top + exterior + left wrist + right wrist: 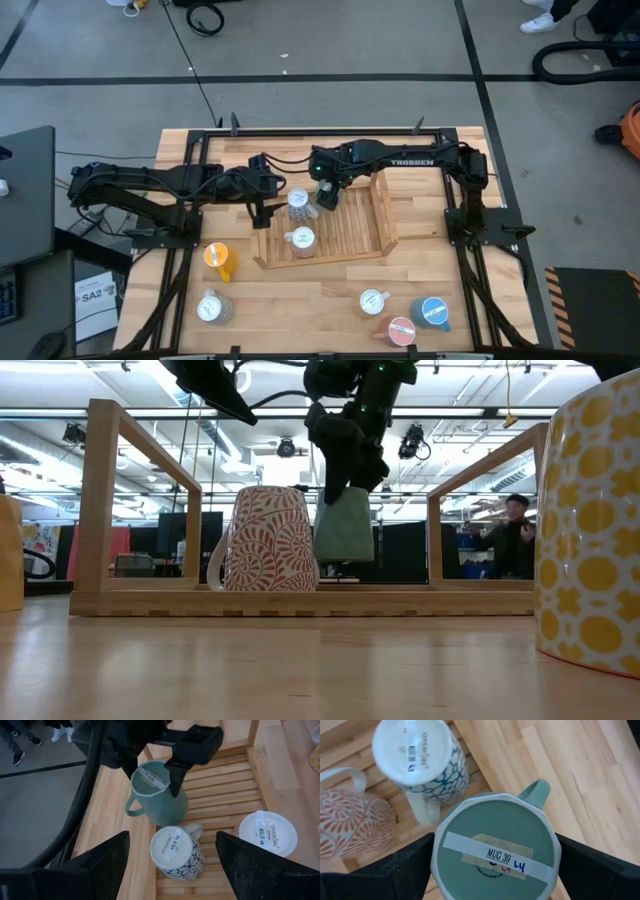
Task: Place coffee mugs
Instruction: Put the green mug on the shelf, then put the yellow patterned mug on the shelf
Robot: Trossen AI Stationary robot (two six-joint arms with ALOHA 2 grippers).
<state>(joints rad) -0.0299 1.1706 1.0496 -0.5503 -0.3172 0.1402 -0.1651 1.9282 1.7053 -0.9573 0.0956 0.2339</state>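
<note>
1. Coffee mugs are spread over the wooden table (330,290) and a slatted wooden tray (355,235) at its middle, toward the far edge.
2. Green mug (495,842) sits upside down between the fingers of the right gripper (328,196), near the middle of the tray's far side; a taped label crosses its upturned base.
3. The right gripper's fingers stand wide, one on each side of the green mug. In the low view its base looks slightly above the tray slats, though contact cannot be told for sure.
4. Blue-patterned white mug (177,851) stands upside down just beside the green mug in the tray.
5. Red-patterned mug (268,540) stands upside down nearer the tray's front left corner.
6. Left gripper (262,210) hovers at the tray's left edge, fingers spread apart and holding nothing.
7. Orange mug (218,258) and a speckled grey mug (212,308) rest on the table near its left edge, outside the tray.
8. Yellow-patterned mug (373,301), pink mug (400,330) and blue mug (432,312) sit close together near the table's front edge, toward the right corner.
</note>
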